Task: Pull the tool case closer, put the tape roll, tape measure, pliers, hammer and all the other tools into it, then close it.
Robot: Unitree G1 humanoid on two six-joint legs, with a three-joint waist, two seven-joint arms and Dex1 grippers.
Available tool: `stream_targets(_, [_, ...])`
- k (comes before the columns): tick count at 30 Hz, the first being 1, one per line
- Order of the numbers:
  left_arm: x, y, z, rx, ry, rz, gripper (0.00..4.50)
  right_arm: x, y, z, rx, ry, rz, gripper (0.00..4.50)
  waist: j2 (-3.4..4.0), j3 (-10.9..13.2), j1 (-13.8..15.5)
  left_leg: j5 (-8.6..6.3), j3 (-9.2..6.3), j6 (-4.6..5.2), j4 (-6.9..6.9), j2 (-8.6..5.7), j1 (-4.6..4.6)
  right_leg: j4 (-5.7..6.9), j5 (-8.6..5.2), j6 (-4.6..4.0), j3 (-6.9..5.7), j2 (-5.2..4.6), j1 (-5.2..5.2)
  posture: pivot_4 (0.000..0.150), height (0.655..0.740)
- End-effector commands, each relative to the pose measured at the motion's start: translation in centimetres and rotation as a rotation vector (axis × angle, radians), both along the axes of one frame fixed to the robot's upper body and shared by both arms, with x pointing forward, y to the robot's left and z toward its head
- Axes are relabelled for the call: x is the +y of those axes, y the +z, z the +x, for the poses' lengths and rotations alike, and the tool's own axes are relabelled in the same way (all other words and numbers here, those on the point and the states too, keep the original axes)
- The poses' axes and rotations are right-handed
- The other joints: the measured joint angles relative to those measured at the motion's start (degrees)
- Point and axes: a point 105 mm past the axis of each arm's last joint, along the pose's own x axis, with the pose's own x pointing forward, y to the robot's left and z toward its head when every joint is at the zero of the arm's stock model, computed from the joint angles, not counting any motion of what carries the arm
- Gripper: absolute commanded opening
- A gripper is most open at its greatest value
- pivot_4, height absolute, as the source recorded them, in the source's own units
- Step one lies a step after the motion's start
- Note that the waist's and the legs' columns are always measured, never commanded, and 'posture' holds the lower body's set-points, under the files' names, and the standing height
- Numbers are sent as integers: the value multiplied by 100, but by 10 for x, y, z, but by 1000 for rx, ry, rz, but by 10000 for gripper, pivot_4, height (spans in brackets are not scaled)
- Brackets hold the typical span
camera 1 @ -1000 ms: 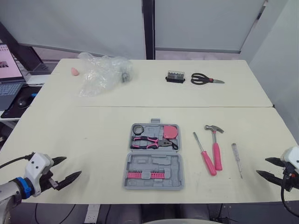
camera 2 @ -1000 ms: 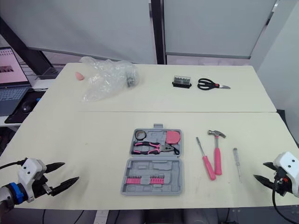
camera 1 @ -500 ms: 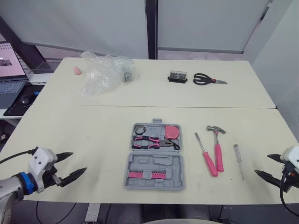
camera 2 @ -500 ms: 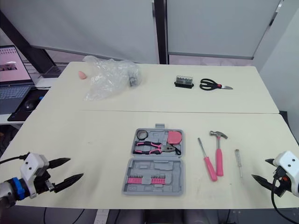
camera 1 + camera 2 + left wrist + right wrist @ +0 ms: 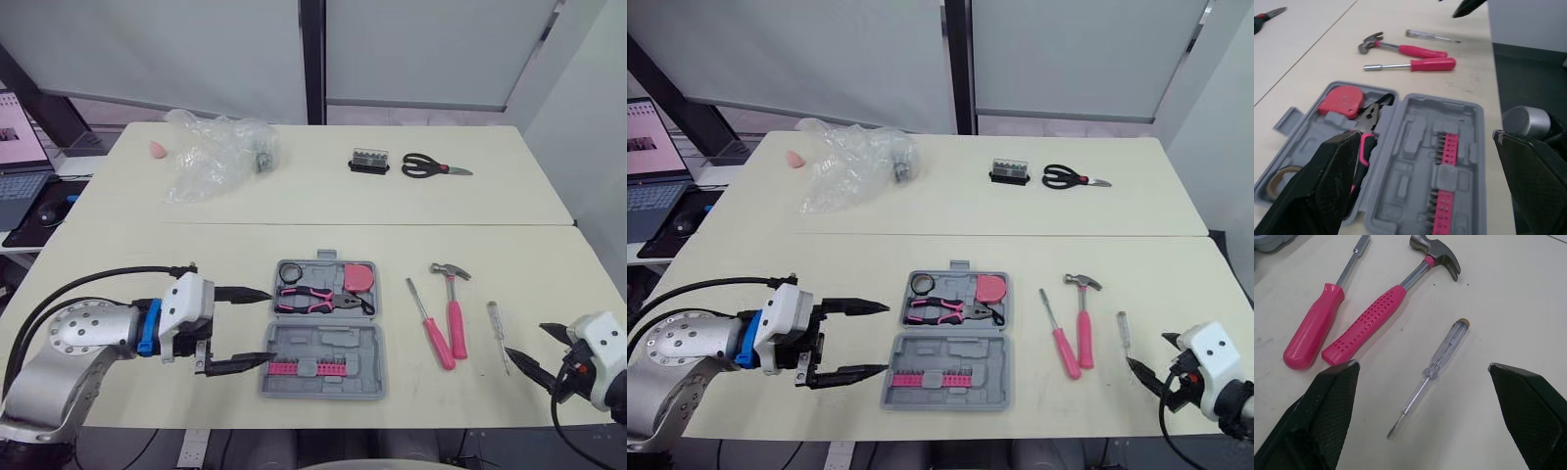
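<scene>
"pulling the tool case [image 5: 338, 340] closer on the counter [image 5: 196, 259], is that the step?"
"looks so. left claw [image 5: 887, 338], wide open and empty, sits at its 9 o'clock edge. right claw [image 5: 526, 341], open and empty too, hovers near the tester screwdriver [image 5: 498, 335] at 3 o'clock. next: pinch the rim, drag toward 6."

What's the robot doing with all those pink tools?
The robot is packing a gray tool case, which lies open on the table. The tape roll, pliers and tape measure are already inside. Its left gripper is open at the case's left edge. Its right gripper is open, pointing at the clear screwdriver. The hammer and pink screwdriver lie on the table, not yet packed.
</scene>
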Motion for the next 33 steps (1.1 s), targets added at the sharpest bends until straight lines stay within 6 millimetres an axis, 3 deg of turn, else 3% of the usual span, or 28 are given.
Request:
stream_targets(1, [-11,6,-6,-37,-101,-28,45000,7,-2,6,-31,-63,-17,44772,0,0,2,0,0,0,0,0,0,0,0,0,0,0,-1,1500,7400])
stream_targets(8, [-29,9,-8,-107,-205,-58,45000,8,-26,21,-31,-198,-3,44772,0,0,5,0,0,0,2,-1,-2,1,0,0,0,0,-2,1500,7400])
stream_targets(15, [-31,7,-7,-128,-209,-56,45000,-7,-38,35,-51,-343,19,44772,2,0,1,0,-2,0,0,-1,-2,2,0,0,-1,1,-3,1500,7400])
stream_targets(19, [-33,6,-8,-134,-215,-60,45000,-4,-47,39,-37,-356,34,44772,4,-1,3,0,-2,1,2,-1,-1,7,0,-1,-1,1,-3,1500,7400])
stream_targets(22, [-34,4,-7,-139,-216,-61,45000,-4,-52,40,-30,-385,42,38586,4,-1,3,0,-2,1,2,-1,-2,6,0,-1,0,1,-3,1500,7400])
stream_targets(26, [-35,4,-6,-144,-212,-66,45000,-3,-56,38,-21,-401,47,25529,4,-2,3,0,-2,1,3,-1,-1,7,0,-1,0,1,-2,1500,7400])
stream_targets(33, [-33,3,-2,-148,-193,-73,45000,-1,-57,35,-31,-389,40,12092,4,-2,4,0,-2,1,4,-1,-1,7,0,-1,-1,1,-2,1500,7400])
